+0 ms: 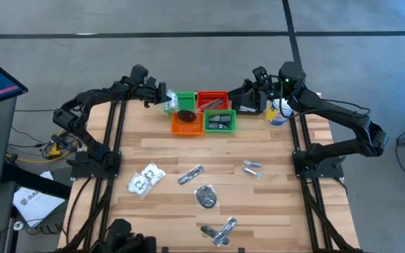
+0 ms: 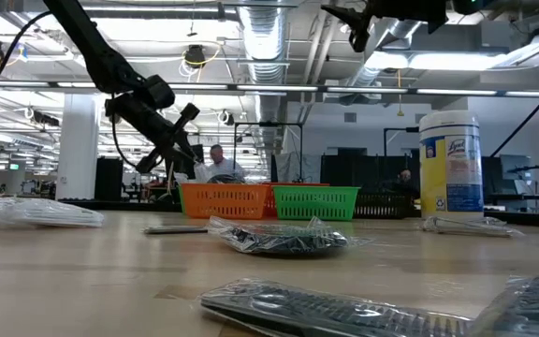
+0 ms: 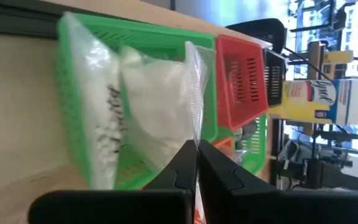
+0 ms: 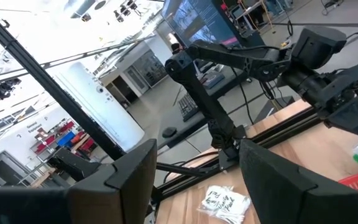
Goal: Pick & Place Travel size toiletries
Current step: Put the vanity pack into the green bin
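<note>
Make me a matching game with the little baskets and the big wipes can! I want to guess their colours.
Things:
1. Basket at the far left of the group
2. Basket next to it on the far row
3. Near-left basket
4. Wipes canister

Colours:
A. orange
B. white with a yellow and blue label
C. green
D. red

Pairs: 1-C, 2-D, 3-A, 4-B

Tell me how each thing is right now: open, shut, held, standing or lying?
Left gripper, shut on a packet above the green tray.
Right gripper, open, raised, holding nothing.
Canister, standing upright.
Orange tray, holding a dark oval.
White packet, lying flat on the table.
</note>
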